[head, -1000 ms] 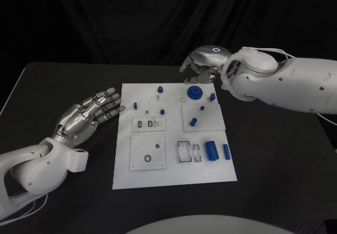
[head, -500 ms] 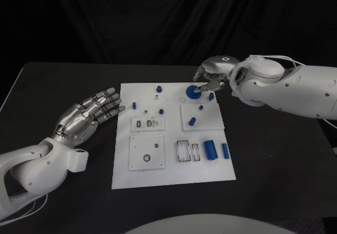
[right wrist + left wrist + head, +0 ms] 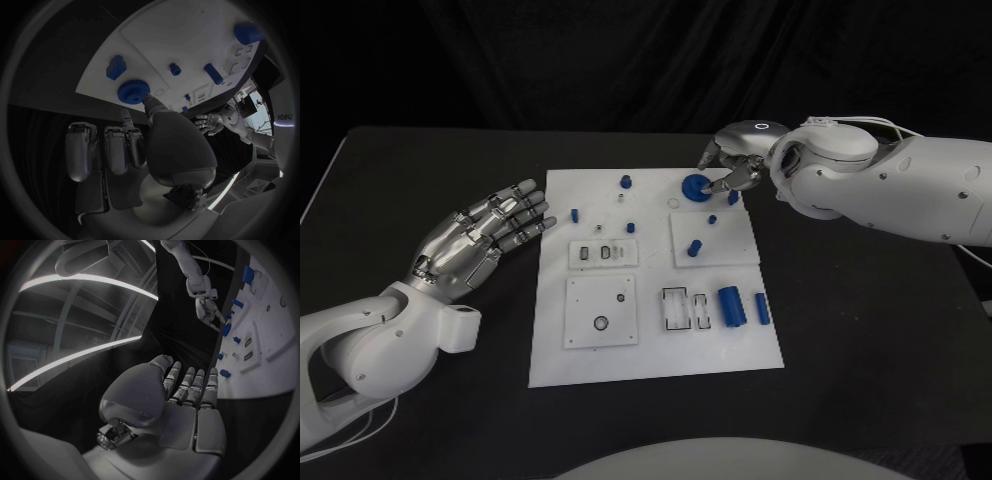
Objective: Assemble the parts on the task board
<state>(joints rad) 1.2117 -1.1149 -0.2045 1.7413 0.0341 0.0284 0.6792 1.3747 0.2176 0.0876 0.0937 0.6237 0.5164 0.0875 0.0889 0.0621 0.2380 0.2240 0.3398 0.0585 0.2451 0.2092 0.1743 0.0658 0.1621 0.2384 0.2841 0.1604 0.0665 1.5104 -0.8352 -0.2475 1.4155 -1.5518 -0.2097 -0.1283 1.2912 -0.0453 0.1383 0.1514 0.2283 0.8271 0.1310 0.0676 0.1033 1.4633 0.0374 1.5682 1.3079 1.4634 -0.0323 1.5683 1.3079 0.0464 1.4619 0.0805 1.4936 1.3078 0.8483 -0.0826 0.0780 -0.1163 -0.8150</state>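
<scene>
Head view: right robot hand at the blue gear on the far edge of the board

Head view, near to far: the white task board (image 3: 653,360) lies lengthwise on the black bench (image 3: 416,160), its long axis running away from the robot. On its near right, a thick blue cylinder (image 3: 731,307) and a thinner blue pin (image 3: 763,308) lie flat, both pointing along the board. Small blue pegs (image 3: 698,249) stand upright further out. Beside the board's left edge, the left robot hand (image 3: 485,238) hovers with fingers extended, holding nothing, as it was a second ago. At the far right corner sits the round blue gear (image 3: 697,187), lying flat. The right robot hand (image 3: 737,165) has come in from behind the board; in the right wrist view its thumb tip (image 3: 149,101) touches the gear's rim (image 3: 133,91), other fingers mostly curled in. Whether it actually grips the gear, I cannot tell.
</scene>
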